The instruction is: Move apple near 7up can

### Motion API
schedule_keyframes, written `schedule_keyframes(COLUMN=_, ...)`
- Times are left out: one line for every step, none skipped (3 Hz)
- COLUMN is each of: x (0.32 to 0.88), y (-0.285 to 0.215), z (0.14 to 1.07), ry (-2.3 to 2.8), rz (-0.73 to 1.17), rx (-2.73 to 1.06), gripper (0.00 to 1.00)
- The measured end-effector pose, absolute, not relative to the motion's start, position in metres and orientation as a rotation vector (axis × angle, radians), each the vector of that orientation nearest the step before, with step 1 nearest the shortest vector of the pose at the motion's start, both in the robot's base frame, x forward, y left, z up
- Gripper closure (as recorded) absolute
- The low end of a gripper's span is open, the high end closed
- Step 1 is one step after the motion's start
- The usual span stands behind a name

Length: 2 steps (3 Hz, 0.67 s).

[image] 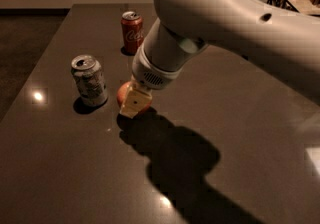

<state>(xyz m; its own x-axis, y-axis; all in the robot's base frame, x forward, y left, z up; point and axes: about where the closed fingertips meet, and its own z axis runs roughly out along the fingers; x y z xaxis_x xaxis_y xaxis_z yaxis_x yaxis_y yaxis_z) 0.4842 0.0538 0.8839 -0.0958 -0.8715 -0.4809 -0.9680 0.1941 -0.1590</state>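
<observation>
The robot's claw (131, 103) was clamped on the apple (123, 96) low over the dark bench (240, 118). One pale finger (137, 104) lay across the fruit's near face, and its partner was hidden behind. The apple sat just beside the 7up can (90, 81), on the can's right, with a narrow gap between the two. Whether the fruit rested on the bench or hung a hair above it could not be told, as the white arm (225, 23) threw a heavy shadow (170, 153) around it. A red cola can (132, 32) stood well apart toward the back of the bench.

With the apple so close to the can, the move appeared all but done. The apple looked a firm, fairly weighty load with a smooth, waxy skin. It seemed round enough to roll if set down carelessly and liable to bruise under a hard squeeze. A hold across its widest girth, such as the claw appeared to have, seemed the soundest. The dented can beside it was judged light and easy to topple, so any release would call for a straight lift clear of it.
</observation>
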Motion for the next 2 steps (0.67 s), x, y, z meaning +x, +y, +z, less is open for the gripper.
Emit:
schedule_keyframes(x=0.490, y=0.065, z=0.882, ry=1.997, rz=0.241, rx=-1.712, gripper=0.82)
schedule_keyframes(x=0.494, y=0.076, z=0.875, ry=1.994, rz=0.243, rx=-1.724, gripper=0.59)
